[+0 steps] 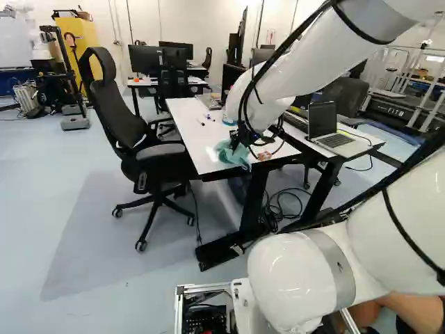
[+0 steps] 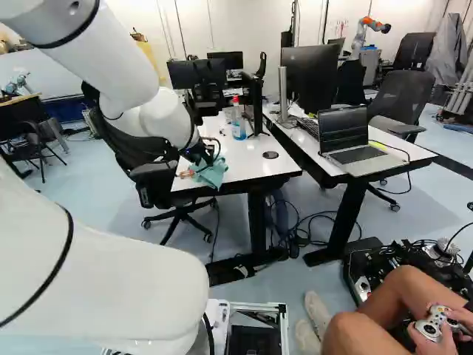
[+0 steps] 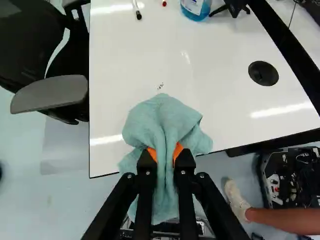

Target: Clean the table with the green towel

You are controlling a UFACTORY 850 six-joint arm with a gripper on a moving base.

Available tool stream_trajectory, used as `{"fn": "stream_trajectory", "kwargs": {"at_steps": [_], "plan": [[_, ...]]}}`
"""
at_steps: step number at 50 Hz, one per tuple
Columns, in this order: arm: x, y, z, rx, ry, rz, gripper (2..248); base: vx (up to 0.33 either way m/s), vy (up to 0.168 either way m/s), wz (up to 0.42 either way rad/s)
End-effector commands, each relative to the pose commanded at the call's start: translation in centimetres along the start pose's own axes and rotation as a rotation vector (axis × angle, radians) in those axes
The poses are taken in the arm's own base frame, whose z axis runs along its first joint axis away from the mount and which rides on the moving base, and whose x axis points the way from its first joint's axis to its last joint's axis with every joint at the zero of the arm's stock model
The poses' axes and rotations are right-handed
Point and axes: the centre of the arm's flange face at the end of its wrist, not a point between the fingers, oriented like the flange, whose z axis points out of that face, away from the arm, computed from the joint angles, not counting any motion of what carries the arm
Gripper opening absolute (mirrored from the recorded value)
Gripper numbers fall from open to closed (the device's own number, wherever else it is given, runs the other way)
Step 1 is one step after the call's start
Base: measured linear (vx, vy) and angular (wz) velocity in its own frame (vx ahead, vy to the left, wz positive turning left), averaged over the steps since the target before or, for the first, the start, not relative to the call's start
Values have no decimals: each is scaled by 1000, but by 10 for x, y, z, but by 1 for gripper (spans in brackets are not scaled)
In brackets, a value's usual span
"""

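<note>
Nearest us, the pincer (image 3: pixel 165 154) is nearly closed, a bunched fold of the green towel (image 3: pixel 162 117) squeezed between its two fingers. The towel spreads at the near edge of the table (image 3: pixel 210 70) — part over the top, part drooping past the rim. We judge that wiping is in hand or about to begin; next we'd want light downward pressure and a sweep over the dark specks (image 3: pixel 160 86) just beyond the cloth. The towel's underside is hidden, so we can't tell how firmly it presses; the specks are too small to identify. Farther off, the wrist view cuts off the bottle (image 2: pixel 238 126) and pens (image 3: pixel 137 7).
</note>
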Motion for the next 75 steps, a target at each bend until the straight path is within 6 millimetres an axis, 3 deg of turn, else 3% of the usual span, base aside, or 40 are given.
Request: {"fn": "stream_trajectory", "kwargs": {"at_steps": [27,58,75], "plan": [[45,29,28,-44,21,53,50,0,0,0],[101,33,72,-45,81,52,50,0,0,0],[109,38,101,-49,84,56,50,0,0,0]]}}
